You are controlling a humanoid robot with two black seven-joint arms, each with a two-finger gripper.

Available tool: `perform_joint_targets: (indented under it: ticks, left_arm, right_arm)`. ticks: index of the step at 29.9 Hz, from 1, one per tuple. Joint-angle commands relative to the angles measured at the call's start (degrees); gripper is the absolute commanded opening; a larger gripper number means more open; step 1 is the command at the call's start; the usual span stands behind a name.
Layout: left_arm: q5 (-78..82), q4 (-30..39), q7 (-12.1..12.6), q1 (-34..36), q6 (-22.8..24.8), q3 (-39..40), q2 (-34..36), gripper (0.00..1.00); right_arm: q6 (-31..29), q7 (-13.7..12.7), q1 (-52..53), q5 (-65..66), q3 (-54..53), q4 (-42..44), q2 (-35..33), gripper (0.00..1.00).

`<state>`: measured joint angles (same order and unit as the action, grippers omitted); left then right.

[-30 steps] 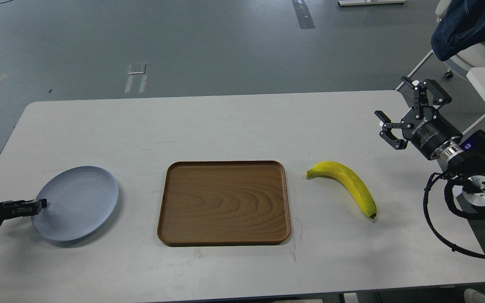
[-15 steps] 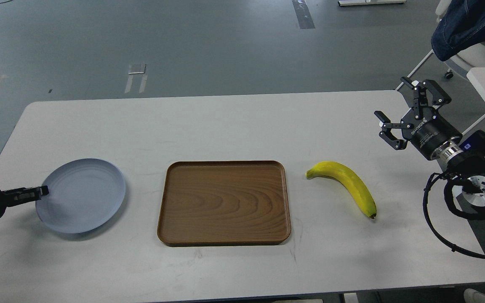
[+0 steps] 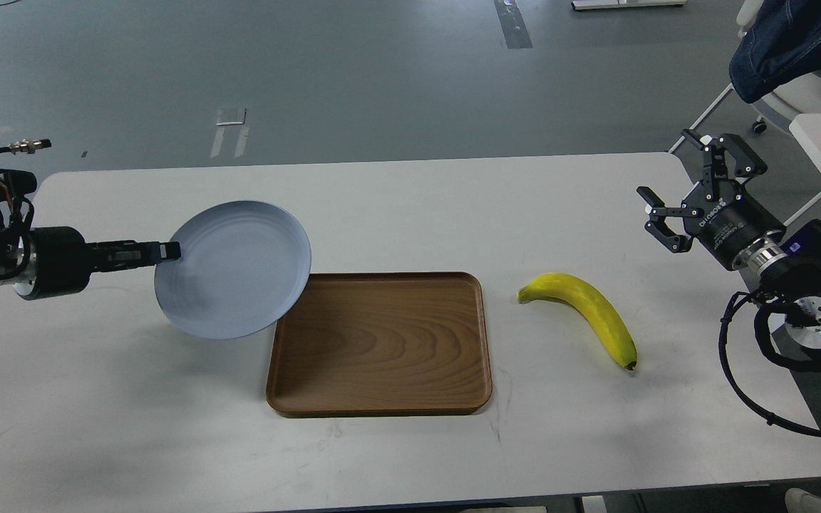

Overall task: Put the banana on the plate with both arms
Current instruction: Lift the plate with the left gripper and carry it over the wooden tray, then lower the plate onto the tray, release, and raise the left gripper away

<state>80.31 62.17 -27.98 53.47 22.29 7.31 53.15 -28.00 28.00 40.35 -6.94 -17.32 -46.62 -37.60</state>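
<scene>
The pale blue-grey plate [image 3: 234, 269] hangs in the air above the table, its right edge over the left rim of the wooden tray. My left gripper [image 3: 168, 251] is shut on the plate's left rim and holds it up. The yellow banana [image 3: 589, 310] lies on the table right of the tray, stem to the left, dark tip toward the front right. My right gripper [image 3: 688, 192] is open and empty, raised above the table's right end, up and to the right of the banana.
A rectangular brown wooden tray [image 3: 382, 399] lies empty at the table's middle. The white table [image 3: 410, 206] ends at the right near my right arm. A chair with a denim garment [image 3: 788, 43] and a white stand are beyond the right edge.
My left gripper has lifted the plate off the table and carried it up and to the right, from the table's left end to the tray's left edge. The right arm has barely moved.
</scene>
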Motion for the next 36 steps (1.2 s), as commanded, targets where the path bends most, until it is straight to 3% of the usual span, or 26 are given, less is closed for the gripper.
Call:
perform_joint_targets:
  ticks: [1,11,21,32,36]
  left_arm:
    - [2.92,0.85,-0.02,1.99,0.47,-0.02,-5.31,0.0]
    - [7.39,-0.46,-0.02,3.75,2.49,-0.28,-17.36,0.0]
    - [10.12,-13.2,-0.02,5.68,2.41,-4.58,-31.95,0.0]
    - [9.95,-23.75,-0.02,5.16,1.79,-7.4,-38.46,0.0]
    - [9.95,-24.64,-0.02,5.16,1.0,-7.4,-38.82,0.0]
  right_arm:
    - [0.0,0.0,-0.19,0.0,0.0,0.04,-1.16,1.0]
    - [0.0,0.0,-1.06,0.0,0.0,0.04,-3.36,1.0]
    - [0.0,0.0,-1.5,0.0,1.06,0.13,-5.11,1.0]
    - [0.0,0.0,-1.59,0.0,1.06,0.04,-6.17,1.0]
    - [0.0,0.0,-1.59,0.0,1.06,-0.14,-6.17,1.0]
